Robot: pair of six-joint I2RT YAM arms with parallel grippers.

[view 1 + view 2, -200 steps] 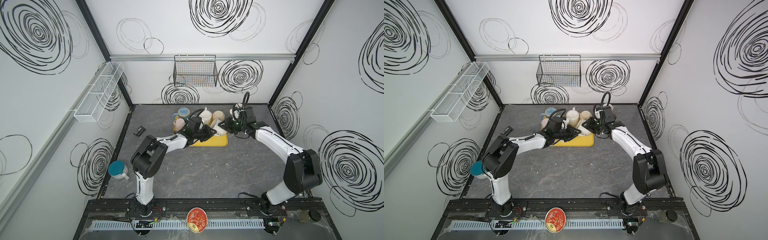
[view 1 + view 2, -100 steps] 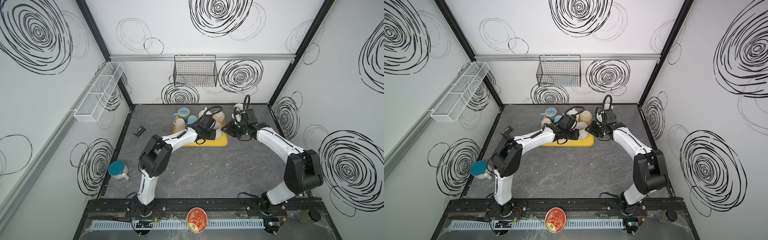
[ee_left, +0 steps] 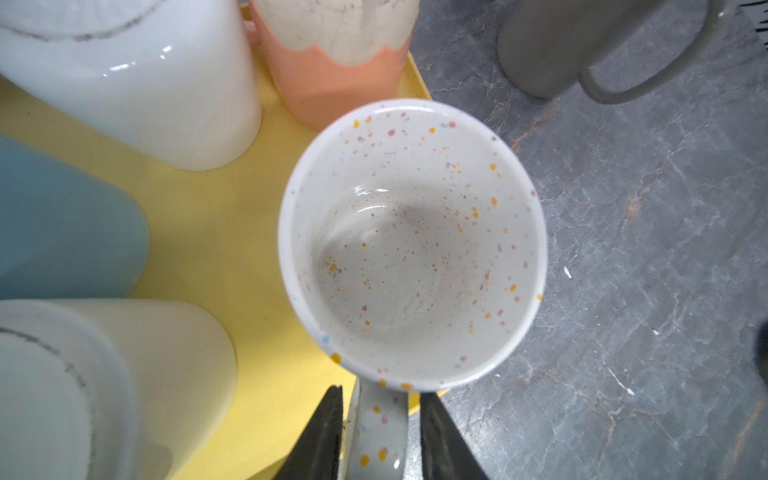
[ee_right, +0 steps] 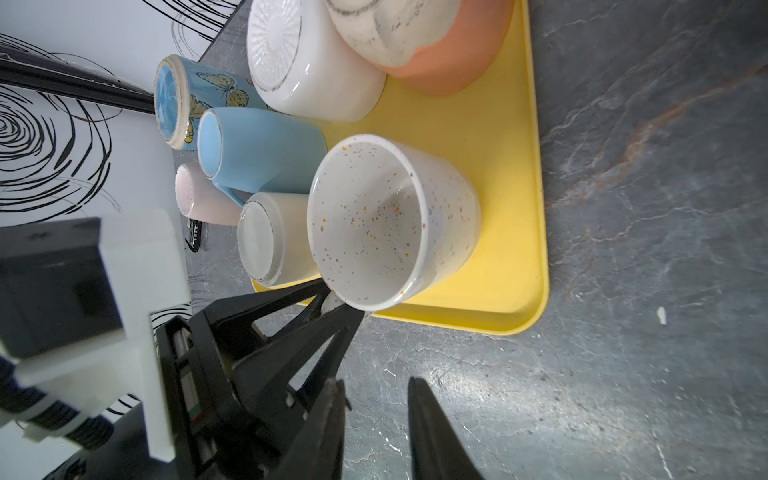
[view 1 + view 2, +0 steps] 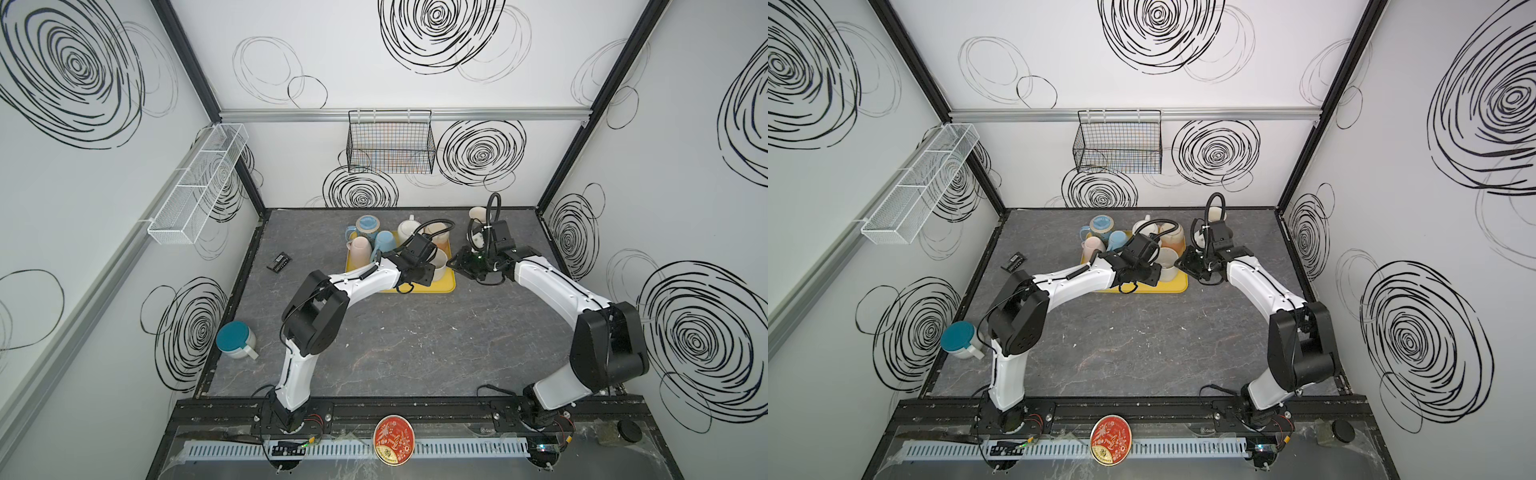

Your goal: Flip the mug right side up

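Since a second ago the speckled mug has come upright: mouth up, axis vertical, on a corner of the yellow tray. The left gripper has its jaws slightly apart around the handle; the right gripper gapes empty nearby.

text: none legible | red-gold disc — printed marks too small to read; labels: none

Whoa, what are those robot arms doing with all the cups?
The left gripper is at the handle of the speckled mug, with its jaws slightly apart on either side of it. The mug stands right side up near the edge of the yellow tray. The mugs beside it, like the light blue mug, are upside down. The right gripper hovers close by over the table, open and holding nothing.
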